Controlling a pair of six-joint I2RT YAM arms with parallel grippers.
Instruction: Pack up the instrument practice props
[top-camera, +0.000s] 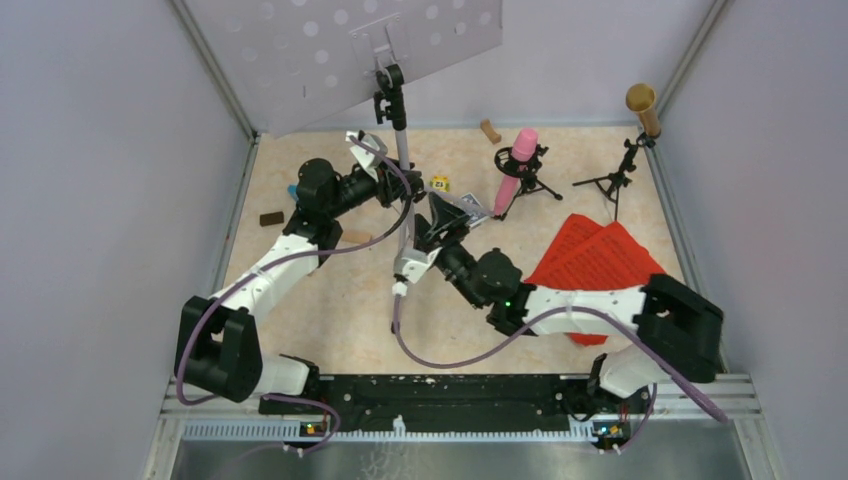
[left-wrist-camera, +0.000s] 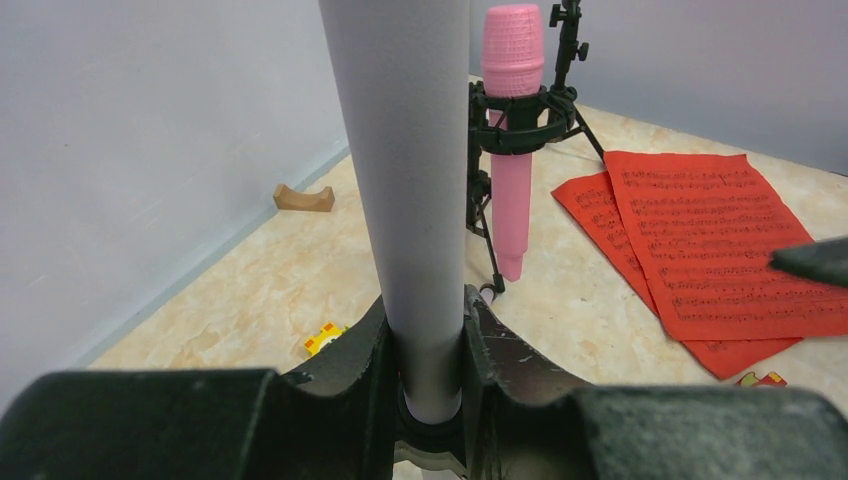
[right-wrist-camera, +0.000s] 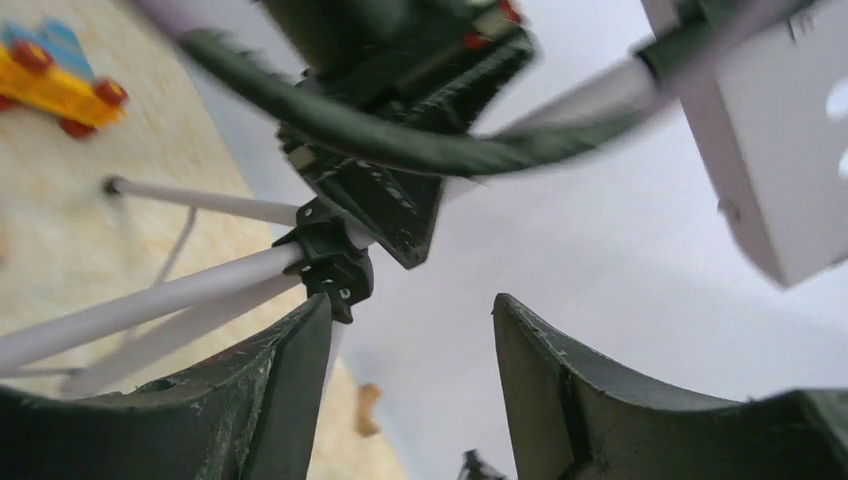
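The silver tripod pole (left-wrist-camera: 410, 180) is being clamped by the left claw (left-wrist-camera: 425, 345), with a finger pressing on each side of it low down. Above that claw the pole is carrying the grey hole-punched tray (top-camera: 300, 60). Just past the claw, to its right, the pink microphone (left-wrist-camera: 512, 120) is being held upright in a small black tripod (left-wrist-camera: 480, 210). Further right, the red sheet-music pages (left-wrist-camera: 700, 240) are lying on the worktop (left-wrist-camera: 250, 290). The right claw (right-wrist-camera: 410, 305) is being held apart with nothing between its fingers, and the stand's black leg hub (right-wrist-camera: 335, 265) is sitting just beside one fingertip. Well beyond that claw, to its right, the gold microphone (top-camera: 641, 100) is being held up by the other black tripod (top-camera: 612, 182).
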